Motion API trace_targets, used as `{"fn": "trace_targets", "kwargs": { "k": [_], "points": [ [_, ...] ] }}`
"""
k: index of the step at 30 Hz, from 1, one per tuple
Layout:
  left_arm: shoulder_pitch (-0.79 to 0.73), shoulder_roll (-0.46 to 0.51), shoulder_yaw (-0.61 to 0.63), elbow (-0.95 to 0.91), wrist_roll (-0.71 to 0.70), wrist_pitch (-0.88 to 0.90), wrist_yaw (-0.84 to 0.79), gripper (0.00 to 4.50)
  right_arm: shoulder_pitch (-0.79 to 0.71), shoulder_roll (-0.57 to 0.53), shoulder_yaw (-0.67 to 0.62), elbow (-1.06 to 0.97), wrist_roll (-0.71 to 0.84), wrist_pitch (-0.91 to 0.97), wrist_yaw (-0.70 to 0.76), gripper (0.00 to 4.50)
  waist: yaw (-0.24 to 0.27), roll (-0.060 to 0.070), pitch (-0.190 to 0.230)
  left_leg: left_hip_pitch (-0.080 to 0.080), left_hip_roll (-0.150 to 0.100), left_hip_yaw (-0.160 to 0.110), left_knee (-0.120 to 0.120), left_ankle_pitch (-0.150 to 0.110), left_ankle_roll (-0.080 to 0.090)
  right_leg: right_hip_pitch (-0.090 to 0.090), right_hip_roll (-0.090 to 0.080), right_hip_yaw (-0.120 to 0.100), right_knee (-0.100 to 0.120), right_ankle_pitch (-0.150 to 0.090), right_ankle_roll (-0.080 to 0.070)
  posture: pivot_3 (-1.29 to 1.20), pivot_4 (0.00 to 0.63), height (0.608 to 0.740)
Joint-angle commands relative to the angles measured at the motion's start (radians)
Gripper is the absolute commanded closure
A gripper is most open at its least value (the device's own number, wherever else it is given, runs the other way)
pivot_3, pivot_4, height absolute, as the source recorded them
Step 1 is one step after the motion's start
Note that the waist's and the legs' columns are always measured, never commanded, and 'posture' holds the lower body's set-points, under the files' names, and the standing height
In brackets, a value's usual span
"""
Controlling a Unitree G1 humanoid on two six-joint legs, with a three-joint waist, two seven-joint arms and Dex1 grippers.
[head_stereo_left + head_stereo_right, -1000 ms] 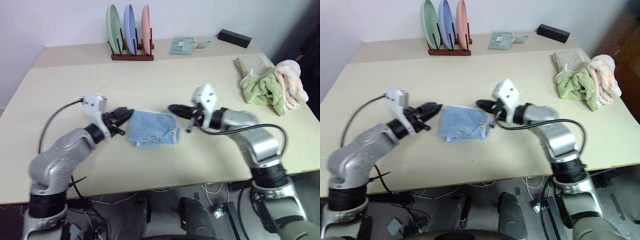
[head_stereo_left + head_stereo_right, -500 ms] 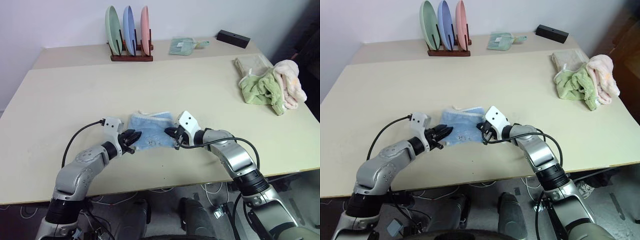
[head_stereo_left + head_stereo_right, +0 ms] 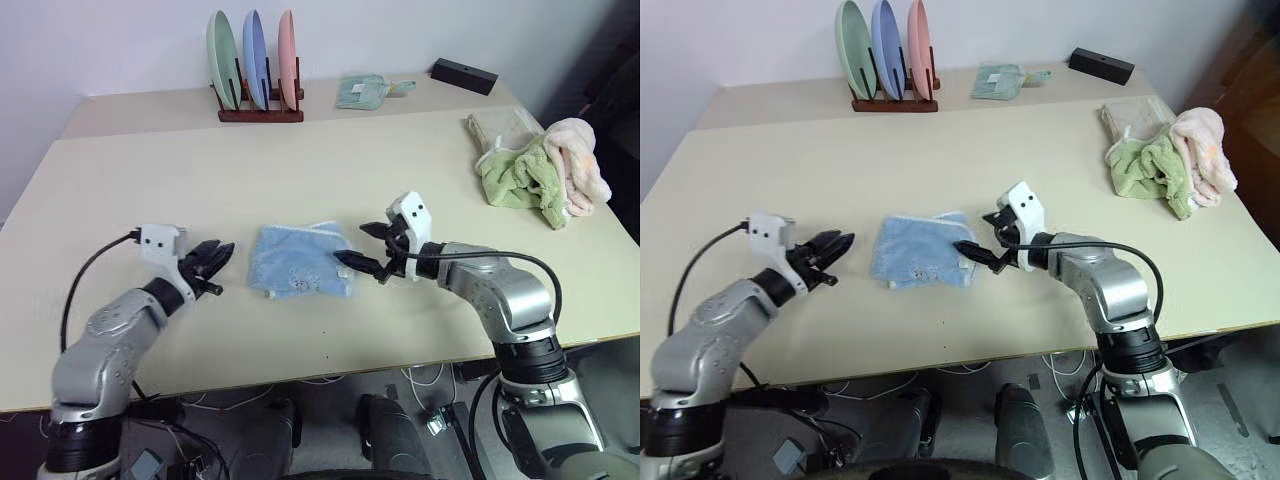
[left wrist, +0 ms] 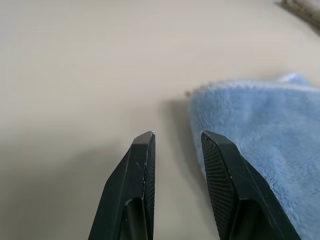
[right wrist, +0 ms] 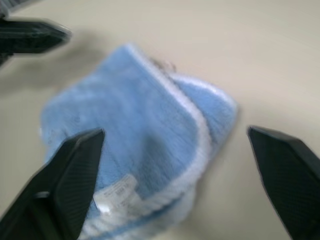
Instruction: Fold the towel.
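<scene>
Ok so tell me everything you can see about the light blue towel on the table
The towel is light blue terry cloth with a whitish hemmed edge and a small white label near one corner. It lies folded into a compact, slightly rumpled rectangle, flat on the beige table near the front middle. Nothing grips it: the left gripper sits off its left side, apart from it, and the right gripper is beside its right edge with fingers spread wide.
</scene>
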Motion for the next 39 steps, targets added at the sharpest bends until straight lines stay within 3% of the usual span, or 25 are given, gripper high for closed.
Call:
{"fn": "trace_targets", "kwargs": {
  "k": [1,11,15,21,26,33,39],
  "points": [
    [0.037,0.052,0.005,-0.083,0.030,-0.077,-0.077,3.05,-0.033,0.038,-0.050,0.018,0.054,0.105,-0.056,0.11,0.002,0.000,0.000,0.000,0.000,0.000,0.000,0.000,0.000,0.000,0.000,0.000,0.000,-0.001,-0.001,0.00,0.150,0.740],
    [0.060,0.019,-0.039,-0.122,0.031,-0.077,-0.078,3.05,-0.080,0.174,-0.030,0.181,0.086,0.149,-0.090,0.11,-0.011,0.000,0.000,-0.001,0.000,0.000,0.000,0.000,0.000,0.000,0.000,0.000,0.000,0.001,0.001,0.00,0.150,0.740],
    [0.069,0.014,-0.044,-0.135,0.029,-0.075,-0.075,3.05,-0.082,0.218,-0.042,0.174,0.117,0.166,-0.095,1.36,-0.018,0.001,0.000,-0.001,0.000,0.000,-0.001,0.000,0.000,-0.001,0.001,0.000,0.000,0.001,0.001,0.00,0.150,0.740],
    [0.070,0.013,-0.051,-0.134,0.030,-0.074,-0.074,3.05,-0.093,0.225,-0.087,0.135,0.175,0.199,-0.106,4.43,-0.016,0.001,0.000,-0.001,0.000,0.000,-0.001,0.000,0.000,-0.001,0.001,0.000,0.000,0.001,0.001,0.00,0.150,0.740],
    [0.059,0.009,-0.072,-0.126,0.035,-0.079,-0.076,3.05,-0.131,0.226,-0.194,0.105,0.216,0.174,-0.170,4.43,-0.017,0.001,0.000,-0.001,0.000,0.000,-0.001,0.000,0.000,-0.001,0.001,0.000,0.000,0.001,0.001,0.00,0.150,0.740],
    [-0.032,-0.023,-0.144,-0.066,0.047,-0.077,-0.093,3.05,-0.259,0.119,-0.608,0.216,0.242,0.044,-0.463,4.43,0.001,0.001,0.001,-0.002,-0.001,0.000,0.000,0.000,0.000,-0.001,0.000,-0.001,0.000,0.001,0.002,0.00,0.150,0.740],
    [-0.115,-0.053,-0.226,-0.007,0.069,-0.088,-0.134,3.05,-0.136,0.099,-0.845,0.162,0.286,0.119,-0.713,4.43,0.005,0.001,0.000,-0.002,0.000,0.001,-0.001,0.000,0.001,-0.001,0.000,-0.001,0.000,0.001,0.001,0.00,0.150,0.740]
  ]
}}
